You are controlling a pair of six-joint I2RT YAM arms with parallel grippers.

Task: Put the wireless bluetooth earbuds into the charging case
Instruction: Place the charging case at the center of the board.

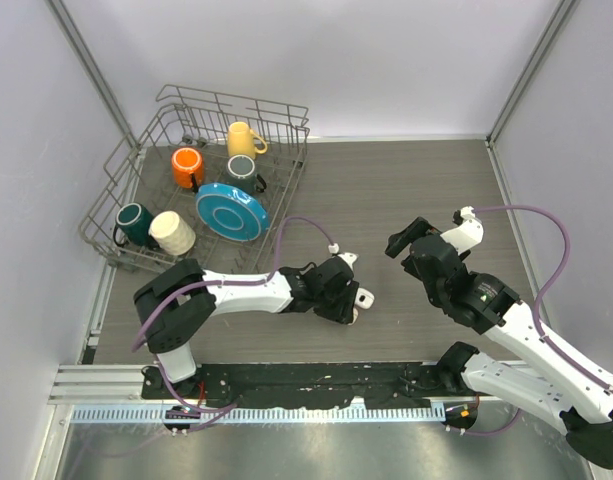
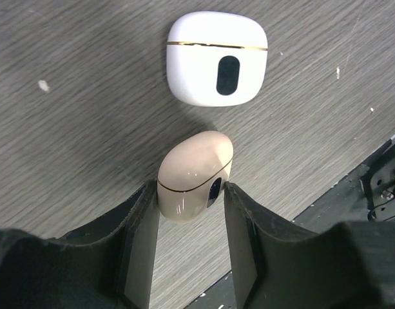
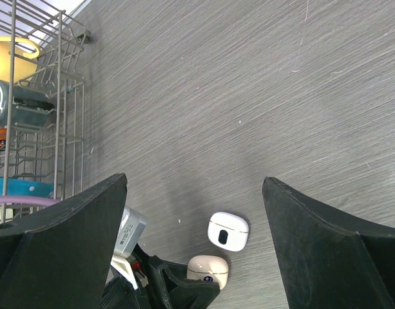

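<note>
One beige case point(image 2: 196, 168), left claw point(image 2: 190, 190) gripping it

A: First, a white charging case point(image 2: 216, 58). Rounded square, glossy, lid closed along a thin gold seam. A dark oval sits in the middle of the upturned face. It lies flat on the table point(image 2: 68, 129).

B: And the second?

A: A cream charging case point(image 2: 194, 175). Same rounded form and gold seam, also closed. Its dark oval faces sideways, so it is turned on edge, not flat.

B: Position?

A: Just beside the white one, with a narrow strip of table between them, not touching. It sits between the fingers of the left gripper point(image 2: 191, 193), one against each side.

B: Lifted or resting?

A: Cannot tell.
</note>
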